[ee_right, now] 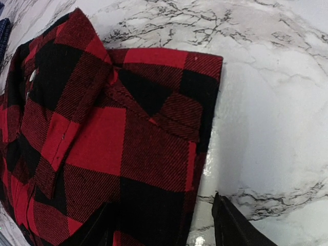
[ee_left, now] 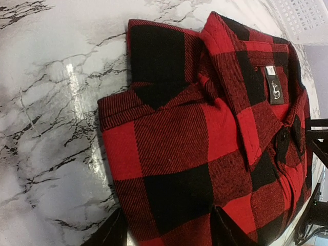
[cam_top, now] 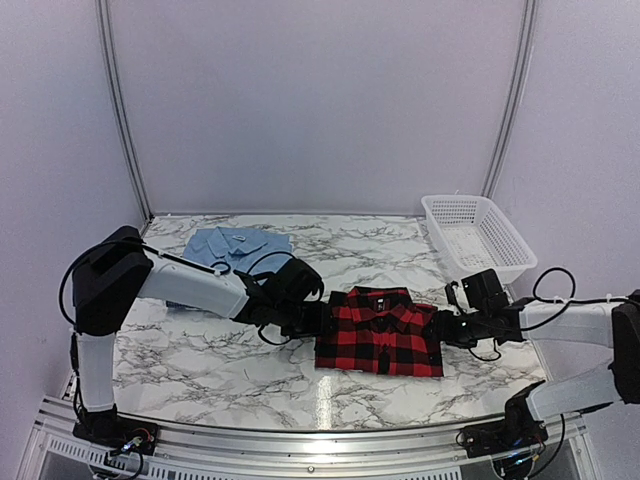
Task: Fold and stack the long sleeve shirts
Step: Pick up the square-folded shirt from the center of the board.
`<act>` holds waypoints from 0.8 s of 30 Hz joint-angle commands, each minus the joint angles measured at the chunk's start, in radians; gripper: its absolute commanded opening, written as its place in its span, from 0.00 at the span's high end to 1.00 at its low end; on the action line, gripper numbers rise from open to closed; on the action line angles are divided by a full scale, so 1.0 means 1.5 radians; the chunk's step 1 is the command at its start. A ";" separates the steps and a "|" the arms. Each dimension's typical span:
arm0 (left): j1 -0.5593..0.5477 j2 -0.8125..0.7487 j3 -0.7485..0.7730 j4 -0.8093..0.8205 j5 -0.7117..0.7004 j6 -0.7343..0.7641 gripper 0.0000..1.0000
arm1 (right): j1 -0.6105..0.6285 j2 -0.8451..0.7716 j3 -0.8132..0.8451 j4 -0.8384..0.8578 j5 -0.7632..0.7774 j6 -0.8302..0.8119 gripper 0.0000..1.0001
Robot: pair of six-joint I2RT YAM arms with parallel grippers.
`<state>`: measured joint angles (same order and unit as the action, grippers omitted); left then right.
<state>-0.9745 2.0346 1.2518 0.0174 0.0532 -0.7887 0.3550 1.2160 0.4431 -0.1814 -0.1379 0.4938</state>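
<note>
The red-and-black plaid shirt (cam_top: 380,330) lies folded into a rectangle at the table's middle, collar toward the back. A white logo shows on its collar label. My left gripper (cam_top: 318,318) is open at its left edge. In the left wrist view (ee_left: 164,241) one finger (ee_left: 105,233) is beside the cloth (ee_left: 174,143) and the other (ee_left: 225,230) over it. My right gripper (cam_top: 440,330) is open at the shirt's right edge, its jaws (ee_right: 164,236) straddling the fold (ee_right: 138,138). The light blue collared shirt (cam_top: 235,245) lies at the back left. A sliver of dark blue fabric (ee_right: 2,31) shows beyond the plaid shirt.
The white mesh basket (cam_top: 475,235) stands at the back right, its corner visible in the left wrist view (ee_left: 307,18). The marble table (cam_top: 200,345) ends at a metal rail along the front. White walls enclose the back and sides.
</note>
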 commanded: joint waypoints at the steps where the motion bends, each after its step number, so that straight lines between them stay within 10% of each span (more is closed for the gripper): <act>1: -0.014 0.034 0.012 -0.056 0.010 -0.012 0.46 | -0.005 0.027 0.004 0.037 -0.037 0.002 0.40; 10: -0.028 0.058 0.034 -0.070 -0.006 -0.038 0.67 | 0.015 0.051 0.016 0.032 -0.026 0.022 0.61; 16: -0.034 0.052 0.059 -0.070 -0.024 -0.033 1.00 | 0.033 0.012 0.056 -0.014 -0.009 0.027 0.93; 24: -0.039 0.006 0.078 -0.070 -0.054 -0.021 1.00 | 0.066 -0.029 0.133 -0.087 0.018 0.035 1.00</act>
<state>-1.0233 2.0876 1.3445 -0.0559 0.0006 -0.8440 0.4297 1.2167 0.5617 -0.2516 -0.1364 0.5327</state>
